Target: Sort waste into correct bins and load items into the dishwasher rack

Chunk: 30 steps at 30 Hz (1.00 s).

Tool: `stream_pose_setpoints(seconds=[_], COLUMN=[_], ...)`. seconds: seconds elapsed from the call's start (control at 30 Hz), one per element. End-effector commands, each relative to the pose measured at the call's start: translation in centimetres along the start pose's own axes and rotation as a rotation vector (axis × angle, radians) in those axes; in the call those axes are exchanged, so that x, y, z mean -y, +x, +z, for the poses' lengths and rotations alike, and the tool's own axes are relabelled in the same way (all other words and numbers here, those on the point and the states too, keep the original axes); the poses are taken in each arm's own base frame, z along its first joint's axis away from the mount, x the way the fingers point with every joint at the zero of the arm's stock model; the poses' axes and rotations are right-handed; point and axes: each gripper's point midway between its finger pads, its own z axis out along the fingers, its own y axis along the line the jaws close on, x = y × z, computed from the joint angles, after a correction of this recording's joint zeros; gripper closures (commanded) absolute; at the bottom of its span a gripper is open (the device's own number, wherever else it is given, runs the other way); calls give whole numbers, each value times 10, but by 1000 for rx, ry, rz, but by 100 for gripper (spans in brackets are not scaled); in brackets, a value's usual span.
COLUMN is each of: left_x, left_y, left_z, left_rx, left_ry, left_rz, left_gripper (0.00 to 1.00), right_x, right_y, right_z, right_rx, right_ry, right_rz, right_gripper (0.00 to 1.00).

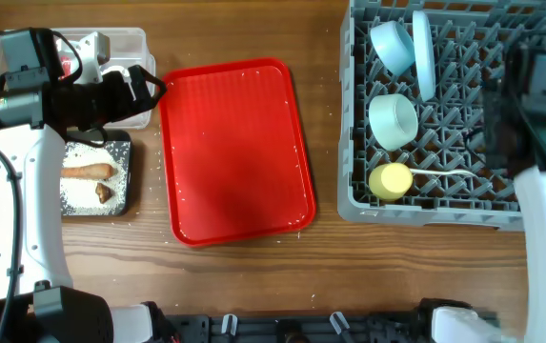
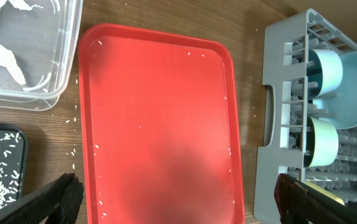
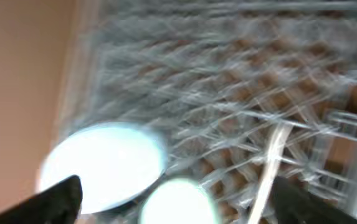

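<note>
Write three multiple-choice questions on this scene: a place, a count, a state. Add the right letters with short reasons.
1. Where is the yellow cup?
A. on the red tray
B. in the clear tub
C. in the dishwasher rack

2. How many bowls stand in the rack?
A. two
B. one
C. four

3. The left end effector is:
A. shut on a spoon
B. open, empty
C. shut on a wrapper

1 C: the cup sits among the pegs at the rack's front.
2 A: one light blue bowl, one pale green bowl.
3 B: its fingers stand wide apart, nothing between them.
</note>
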Motion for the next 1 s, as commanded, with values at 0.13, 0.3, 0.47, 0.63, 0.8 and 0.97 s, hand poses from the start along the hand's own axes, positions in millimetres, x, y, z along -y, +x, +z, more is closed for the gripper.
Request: stream_pose_setpoints(seconds=[0.13,0.3,0.47,0.63,0.8,0.97], left_x=[0,0,0,0,0,0], left_y=[-3,-3,-3,-3,-3,-3], left_z=[-2,-2,-2,-2,-2,-2], left_rx=[10,10,10,10,10,10], left_ry=[0,0,0,0,0,0], left_rz=[6,6,6,6,6,6], left_gripper=[0,0,0,0,0,0], right_x=[-69,-59,-45,-50,-26,23], right_y=[90,91,80,79,95,107], right_z=[-198,-195,-144,-111,-89,-78], right_rx=[-284,-302,-266,-207,-47,183], right_ry=[-1060,-1016,-760,-712,-805,-912], right_rz=[-916,-911,-899,-1014,-1128,-1094], right_gripper=[0,0,0,0,0,0])
